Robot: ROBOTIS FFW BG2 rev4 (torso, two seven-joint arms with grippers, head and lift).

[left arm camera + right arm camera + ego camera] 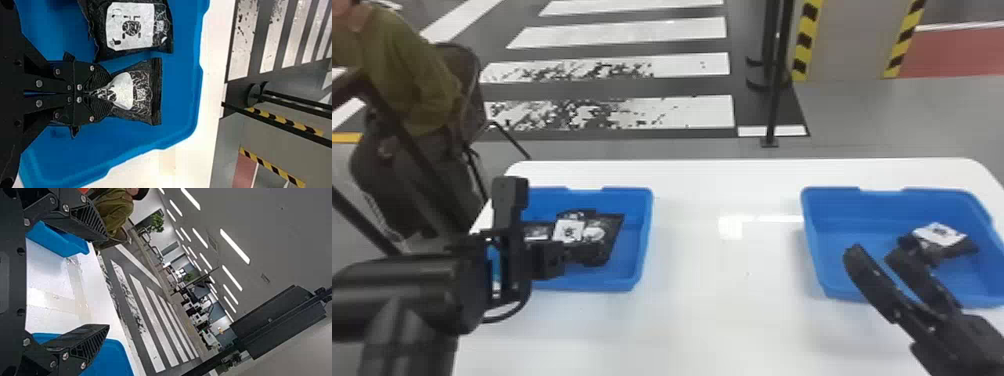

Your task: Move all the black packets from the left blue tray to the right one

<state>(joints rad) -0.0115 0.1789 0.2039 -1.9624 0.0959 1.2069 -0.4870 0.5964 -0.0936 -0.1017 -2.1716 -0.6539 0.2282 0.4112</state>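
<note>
No lettering or numerals can be read. A white label with a dark printed figure (131, 26) is noted on a crinkled black plastic packet (162, 29) in each blue plastic tray (644, 240).

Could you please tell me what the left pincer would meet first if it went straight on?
Most likely the bottom of the left blue tray, beyond the black packet that the left pincer grips, though how much gap remains is unclear.

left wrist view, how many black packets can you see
2: one packet is pinched in the left claw, and the other packet lies beside it in the blue tray. More may be hidden under the claw.
</note>
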